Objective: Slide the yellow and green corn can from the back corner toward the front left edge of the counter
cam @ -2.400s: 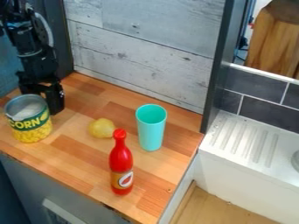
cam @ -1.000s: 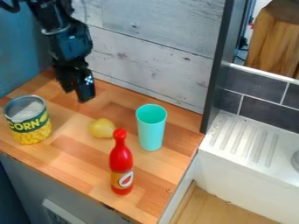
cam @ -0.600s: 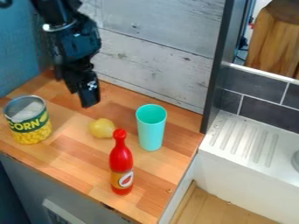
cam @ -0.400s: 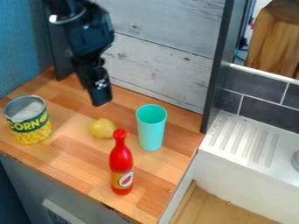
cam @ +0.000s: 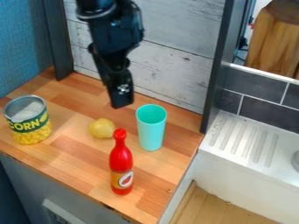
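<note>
Your gripper (cam: 122, 103) just swung away from the corn can (cam: 28, 122), so now it's nearer the cup (cam: 151, 131) and yellow fruit (cam: 102, 128), both on the worktop (cam: 76, 153) by the red bottle (cam: 121, 159). Can't tell if it's open or shut tbh.

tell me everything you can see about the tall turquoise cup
The tall turquoise cup looks like smooth, plain plastic, with a round open mouth and sides narrowing slightly towards the base. It stands upright on the light-brown wooden counter, behind and right of the red bottle with an orange label. The black two-finger gripper hangs just left of its rim. How deep inside it is bare, I can't tell.
</note>
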